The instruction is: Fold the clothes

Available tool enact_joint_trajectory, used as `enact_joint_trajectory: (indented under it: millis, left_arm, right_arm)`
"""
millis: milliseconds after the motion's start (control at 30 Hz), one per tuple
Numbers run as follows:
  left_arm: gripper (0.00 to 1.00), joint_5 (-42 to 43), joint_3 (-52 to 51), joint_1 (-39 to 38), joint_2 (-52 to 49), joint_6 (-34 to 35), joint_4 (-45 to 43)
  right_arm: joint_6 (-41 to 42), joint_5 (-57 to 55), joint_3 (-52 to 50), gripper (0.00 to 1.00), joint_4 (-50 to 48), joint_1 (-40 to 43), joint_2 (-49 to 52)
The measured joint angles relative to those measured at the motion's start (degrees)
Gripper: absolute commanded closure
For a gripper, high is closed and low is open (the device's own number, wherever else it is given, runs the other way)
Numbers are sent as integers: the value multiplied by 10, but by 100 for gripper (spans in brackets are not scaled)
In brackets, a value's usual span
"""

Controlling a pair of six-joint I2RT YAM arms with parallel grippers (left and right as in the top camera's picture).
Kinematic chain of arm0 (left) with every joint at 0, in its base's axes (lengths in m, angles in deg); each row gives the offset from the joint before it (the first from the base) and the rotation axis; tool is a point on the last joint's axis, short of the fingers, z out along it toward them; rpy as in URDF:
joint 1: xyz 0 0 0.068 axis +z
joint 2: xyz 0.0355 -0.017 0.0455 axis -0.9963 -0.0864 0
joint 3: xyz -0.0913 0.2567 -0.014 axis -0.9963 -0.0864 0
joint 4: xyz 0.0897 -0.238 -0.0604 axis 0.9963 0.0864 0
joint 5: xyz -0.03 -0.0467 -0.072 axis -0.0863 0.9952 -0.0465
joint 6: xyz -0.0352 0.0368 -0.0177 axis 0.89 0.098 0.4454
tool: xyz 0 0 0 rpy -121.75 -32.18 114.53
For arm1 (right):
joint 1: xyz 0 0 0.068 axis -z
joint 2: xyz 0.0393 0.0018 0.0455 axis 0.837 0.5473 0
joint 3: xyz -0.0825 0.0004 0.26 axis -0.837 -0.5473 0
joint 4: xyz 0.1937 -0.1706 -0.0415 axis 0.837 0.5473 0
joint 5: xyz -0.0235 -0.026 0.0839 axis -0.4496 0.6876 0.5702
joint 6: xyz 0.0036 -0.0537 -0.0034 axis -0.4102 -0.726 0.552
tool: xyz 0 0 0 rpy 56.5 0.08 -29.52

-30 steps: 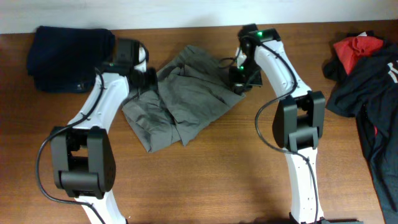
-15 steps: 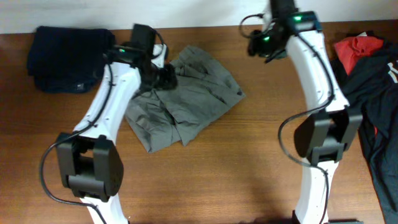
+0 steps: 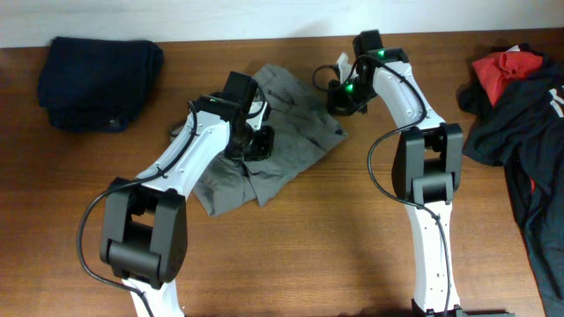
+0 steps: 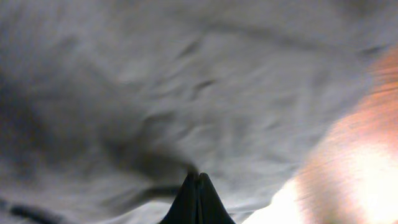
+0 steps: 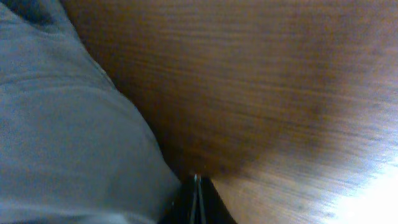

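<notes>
The clothes are lying mid-way along the table, the left gripper hovering above their centre, the right gripper at their right edge, a folded garment far left, heaped garments far right.

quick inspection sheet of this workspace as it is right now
surface: wooden table, brown, no spill seen
job's things: grey-olive garment, crumpled and unfolded, centre rear
clutter: navy garment at far left; red and black garments at far right
grippers: left pincer shut, over the grey cloth; right pincer shut, at the cloth's edge above bare wood
cables: black cable looped along each arm, none on the cloth
surroundings: pale wall behind the table
</notes>
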Motion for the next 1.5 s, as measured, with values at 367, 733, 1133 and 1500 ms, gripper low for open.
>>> enact_joint_trajectory:
  millis: [367, 733, 1133, 1500]
  left_arm:
    - [99, -31, -1, 97, -48, -5, -21]
    - [99, -40, -2, 157, -66, -48, -139]
    - [99, -82, 50, 193, -66, -59, -167]
    - [99, -25, 159, 126, -66, -45, 75]
  right_arm:
    - [-2, -2, 0, 96, 140, -1, 3]
    - [19, -27, 0, 96, 208, -33, -6]
    - [94, -158, 0, 96, 236, -82, -151]
    - [63, -170, 0, 94, 34, -29, -160]
